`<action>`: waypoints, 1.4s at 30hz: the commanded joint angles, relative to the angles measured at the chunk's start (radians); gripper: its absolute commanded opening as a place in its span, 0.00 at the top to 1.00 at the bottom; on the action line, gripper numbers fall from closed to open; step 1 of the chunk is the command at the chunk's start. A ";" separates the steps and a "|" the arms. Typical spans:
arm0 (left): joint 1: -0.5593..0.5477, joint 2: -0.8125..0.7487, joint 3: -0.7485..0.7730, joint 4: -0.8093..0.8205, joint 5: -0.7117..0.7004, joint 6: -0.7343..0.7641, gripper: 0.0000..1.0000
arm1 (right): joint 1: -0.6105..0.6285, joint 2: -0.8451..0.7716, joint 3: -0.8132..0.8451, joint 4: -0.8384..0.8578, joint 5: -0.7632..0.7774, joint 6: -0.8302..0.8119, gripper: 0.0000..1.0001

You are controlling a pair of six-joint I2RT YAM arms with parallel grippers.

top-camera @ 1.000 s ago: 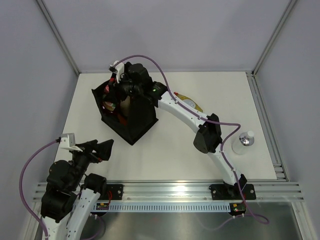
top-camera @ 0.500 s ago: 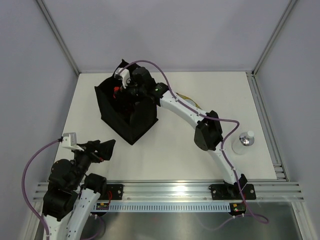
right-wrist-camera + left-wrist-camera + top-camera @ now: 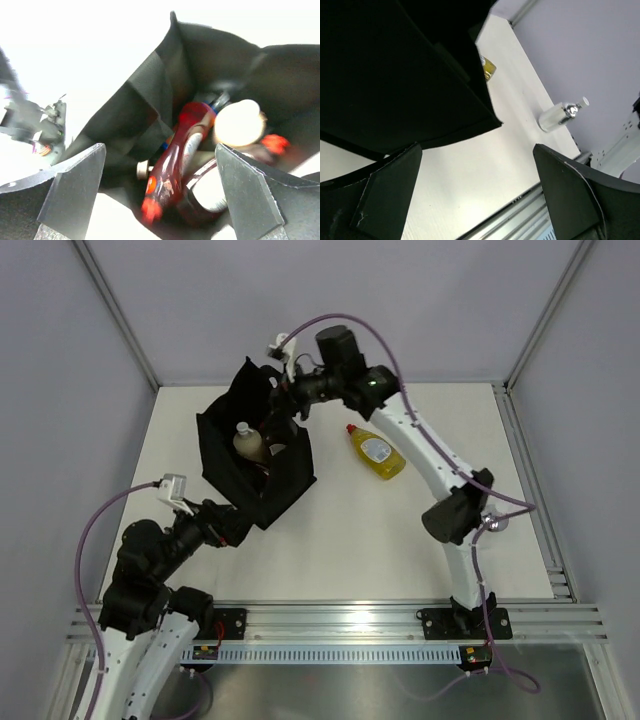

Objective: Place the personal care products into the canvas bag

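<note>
White counter point(image 3: 330, 540) under everything. On its far left part, the black canvas bag point(image 3: 290, 480), mouth open. Right claw point(image 3: 288, 392) up over the bag's far rim, fingers spread wide, nothing in them. Left claw point(image 3: 228, 530) right by the bag's near corner, maybe touching it, also wide open and empty. Inside the bag, a cream bottle with white cap point(image 3: 250, 443) next to a maroon bottle point(image 3: 175, 165). Just right of the bag, flat on the counter, the yellow bottle with red cap point(image 3: 376, 452). Far right, well apart, the silvery can point(image 3: 557, 114).
</note>
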 commanded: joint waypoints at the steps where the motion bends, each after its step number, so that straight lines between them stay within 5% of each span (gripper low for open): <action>1: 0.003 0.072 0.034 0.166 0.152 -0.006 0.01 | -0.075 -0.260 -0.025 -0.043 -0.112 -0.034 0.00; 8: -0.006 0.158 0.066 0.238 0.277 0.026 0.01 | -0.273 -0.478 -0.367 -0.062 0.020 0.032 0.01; 12: -0.061 0.219 0.103 0.260 0.315 0.051 0.01 | -0.373 -0.530 -0.361 -0.360 0.214 -0.077 0.01; 20: -0.492 0.364 0.111 0.319 0.050 0.106 0.01 | -0.497 -0.785 -0.700 -0.656 0.556 -0.298 0.00; 25: -0.676 0.494 0.111 0.368 -0.042 0.142 0.01 | -0.520 -0.910 -1.009 -0.629 0.837 -0.346 0.00; 42: -0.730 0.576 -0.032 0.580 -0.059 0.168 0.01 | -0.588 -0.626 -1.188 -0.541 1.121 -0.462 0.01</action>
